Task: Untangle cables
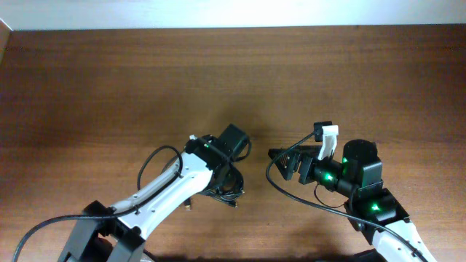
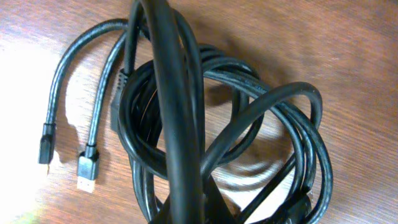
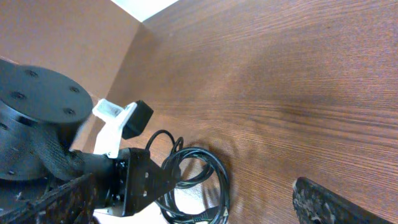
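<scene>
The cables lie as 1 tangled coil on the worktop, near its front edge and a little left of the middle. 2 plug ends lie free beside the coil. 1 strand rises out of the coil toward the left gripper, which is closed directly above and seems to pinch that strand. The right gripper hovers just beside the coil, jaws spread wide and empty. This looks like the first pull. Next, the left should lift its strand while the right takes another loop.
</scene>
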Action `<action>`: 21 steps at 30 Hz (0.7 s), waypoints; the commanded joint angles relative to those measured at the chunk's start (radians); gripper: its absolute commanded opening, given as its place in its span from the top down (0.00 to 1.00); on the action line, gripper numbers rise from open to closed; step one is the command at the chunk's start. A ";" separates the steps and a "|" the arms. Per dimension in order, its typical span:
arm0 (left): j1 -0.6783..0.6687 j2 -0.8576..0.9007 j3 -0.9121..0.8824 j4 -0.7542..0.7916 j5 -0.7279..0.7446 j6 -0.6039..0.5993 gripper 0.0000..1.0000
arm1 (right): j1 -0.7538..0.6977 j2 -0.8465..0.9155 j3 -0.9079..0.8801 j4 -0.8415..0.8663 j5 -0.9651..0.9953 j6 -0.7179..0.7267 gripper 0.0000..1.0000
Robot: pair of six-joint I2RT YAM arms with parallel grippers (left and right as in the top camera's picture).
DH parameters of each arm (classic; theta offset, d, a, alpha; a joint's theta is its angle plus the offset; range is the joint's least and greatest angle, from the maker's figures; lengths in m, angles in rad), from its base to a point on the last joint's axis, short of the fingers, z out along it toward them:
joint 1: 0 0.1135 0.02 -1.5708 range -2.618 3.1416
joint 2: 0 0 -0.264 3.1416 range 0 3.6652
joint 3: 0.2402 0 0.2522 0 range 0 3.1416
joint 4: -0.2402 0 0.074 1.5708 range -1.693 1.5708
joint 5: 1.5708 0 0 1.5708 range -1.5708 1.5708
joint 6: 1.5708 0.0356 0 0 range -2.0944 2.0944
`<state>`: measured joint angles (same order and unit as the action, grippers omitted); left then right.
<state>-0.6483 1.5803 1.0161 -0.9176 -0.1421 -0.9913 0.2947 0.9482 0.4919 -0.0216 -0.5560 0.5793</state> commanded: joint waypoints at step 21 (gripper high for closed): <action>0.002 -0.222 0.046 0.017 0.053 -0.434 1.00 | 0.005 -0.006 0.007 -0.008 0.015 -0.026 0.01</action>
<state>-0.6483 1.3762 1.0328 -0.9077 -0.0994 -1.3899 0.2947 0.9482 0.4919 -0.0292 -0.5545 0.5713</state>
